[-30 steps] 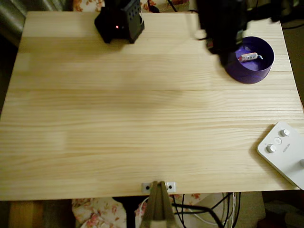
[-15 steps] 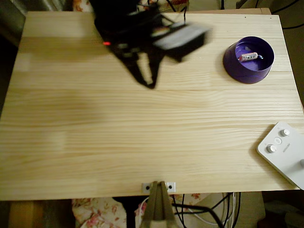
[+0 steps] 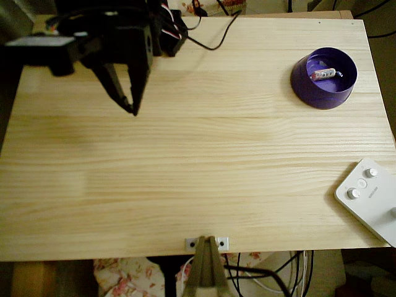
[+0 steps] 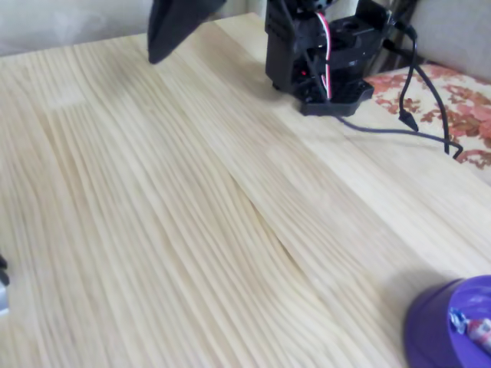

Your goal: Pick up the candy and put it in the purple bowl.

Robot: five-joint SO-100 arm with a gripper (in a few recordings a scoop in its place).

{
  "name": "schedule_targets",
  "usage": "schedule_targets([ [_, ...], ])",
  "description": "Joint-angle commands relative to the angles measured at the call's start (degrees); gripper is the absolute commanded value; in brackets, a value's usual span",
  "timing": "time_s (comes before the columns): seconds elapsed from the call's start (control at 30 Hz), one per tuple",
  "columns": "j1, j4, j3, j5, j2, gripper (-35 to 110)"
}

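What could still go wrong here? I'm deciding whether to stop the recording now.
Little, as far as I can tell: the candy already lies inside the purple bowl.

1. The bowl sits near the table edge at the right of the overhead view; a knock could push it off.
2. The pincer hangs empty over the far left of the table; a low sweep back could catch the bowl's rim.
3. A cable trails behind the arm's base and might snag.

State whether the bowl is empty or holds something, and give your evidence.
Not empty. In the overhead view the candy lies inside the bowl, on its floor; the fixed view shows its wrapper just within the rim.
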Motion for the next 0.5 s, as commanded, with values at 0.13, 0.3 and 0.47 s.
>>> schedule_targets([
  [0.13, 3.08, -0.79, 9.58, 1.05, 13.89, -1],
  [0.3, 4.39, -0.88, 13.97, 0.18, 17.40, -1],
  [0.47, 5.19, 1.67, 20.39, 0.00, 26.63, -1],
])
